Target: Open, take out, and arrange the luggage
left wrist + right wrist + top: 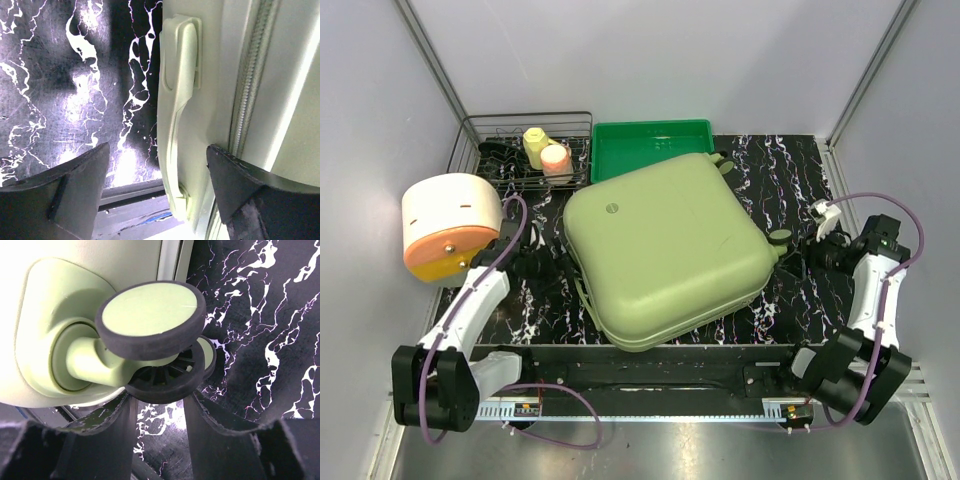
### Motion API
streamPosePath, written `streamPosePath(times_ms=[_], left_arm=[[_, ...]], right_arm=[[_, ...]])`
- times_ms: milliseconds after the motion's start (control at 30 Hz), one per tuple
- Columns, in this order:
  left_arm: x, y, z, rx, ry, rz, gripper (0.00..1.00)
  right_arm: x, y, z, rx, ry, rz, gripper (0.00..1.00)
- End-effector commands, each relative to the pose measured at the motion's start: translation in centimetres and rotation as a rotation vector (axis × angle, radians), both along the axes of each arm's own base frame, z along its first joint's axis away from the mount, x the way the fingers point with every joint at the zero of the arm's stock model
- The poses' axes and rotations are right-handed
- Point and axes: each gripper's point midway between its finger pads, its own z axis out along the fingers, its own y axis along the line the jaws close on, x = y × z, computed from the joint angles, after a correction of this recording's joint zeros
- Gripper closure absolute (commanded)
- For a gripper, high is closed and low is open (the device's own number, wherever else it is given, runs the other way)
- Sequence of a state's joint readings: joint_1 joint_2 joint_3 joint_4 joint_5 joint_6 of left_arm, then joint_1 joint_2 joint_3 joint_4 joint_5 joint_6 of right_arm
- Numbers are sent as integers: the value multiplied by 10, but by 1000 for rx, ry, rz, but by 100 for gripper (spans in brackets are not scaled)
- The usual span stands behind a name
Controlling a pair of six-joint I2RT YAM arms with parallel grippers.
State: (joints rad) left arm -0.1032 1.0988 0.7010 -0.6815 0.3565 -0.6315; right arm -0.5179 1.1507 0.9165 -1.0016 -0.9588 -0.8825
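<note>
The luggage (665, 245) lies flat and closed on the table (780, 165), between the two pincers. The left pincer (157, 150) stands wide apart at the luggage's side. Its two dark fingers (80, 185) straddle the pale carrying handle (180, 75) with a clear gap on either side, so it grips nothing. Just past that handle, on the side away from the left finger, the zip (247, 75) runs along the rim, and on the other side is the black, white-veined table top. The right pincer (160, 400) is at the opposite end of the luggage, with its fingers partly apart. Their tips come up against the dark rim of a green twin wheel (150, 315), which juts from its rounded housing (45, 340) at the corner. I cannot tell whether they pinch the wheel or only touch it. Farther out, on the outer side of the left pincer, sits a round white and orange container (450, 225). Beyond that pincer, towards the back wall, stands a wire basket (480, 135) holding a yellow item (534, 147) and a pink one (556, 160). Next to the basket, behind the luggage, is a bright green tray (650, 140), partly hidden by the luggage's far edge.
</note>
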Motion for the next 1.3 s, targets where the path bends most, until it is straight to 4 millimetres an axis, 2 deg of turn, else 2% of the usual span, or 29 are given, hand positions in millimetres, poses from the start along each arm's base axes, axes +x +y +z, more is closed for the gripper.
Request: streamPosePath(times_ms=[0,100,133,200,233,300,467,500,600,667,867,967,1000,1033,1133,1167,1233,1267], left_arm=[[34,-23,67,-97,-270,-94,10],[40,-22,87,-81,-343,-107,5],[42,-21,96,-71,-371,-111,4],[44,-15,104,-35,-419,-106,1],[44,-14,107,-27,-434,-104,1],[47,-10,114,-6,-478,-94,1],[57,-8,136,30,-568,-118,1],[59,-7,146,41,-605,-134,1],[64,-4,162,97,-672,-180,1],[68,-2,166,130,-692,-190,1],[70,-9,185,149,-769,-233,1],[67,-8,187,192,-820,-271,1],[67,-6,185,214,-810,-276,1],[69,-2,177,239,-774,-276,1],[53,-1,155,199,-639,-293,1],[41,-12,139,106,-581,-295,1],[25,-24,134,19,-590,-301,1],[20,-30,119,-26,-567,-289,1]], right_arm=[[35,0,44,50,-177,13,50],[20,-2,42,-38,-158,64,47],[6,-7,30,-100,-134,86,47],[-10,-9,25,-145,-144,94,47],[-29,-4,14,-167,-126,149,46],[-48,6,9,-184,-120,189,46],[-71,22,5,-169,-114,245,44],[-82,28,4,-159,-106,290,43],[-100,39,-2,-138,-90,364,40],[-107,45,-4,-140,-115,399,39],[-91,44,-10,-159,-164,342,39],[-70,41,-8,-105,-166,259,38],[-57,36,-4,-84,-171,204,37],[-49,37,0,-49,-179,178,37],[-23,29,12,8,-191,89,35],[-19,29,15,45,-168,50,35],[-2,21,25,48,-215,17,34],[9,17,32,64,-234,-21,34]])
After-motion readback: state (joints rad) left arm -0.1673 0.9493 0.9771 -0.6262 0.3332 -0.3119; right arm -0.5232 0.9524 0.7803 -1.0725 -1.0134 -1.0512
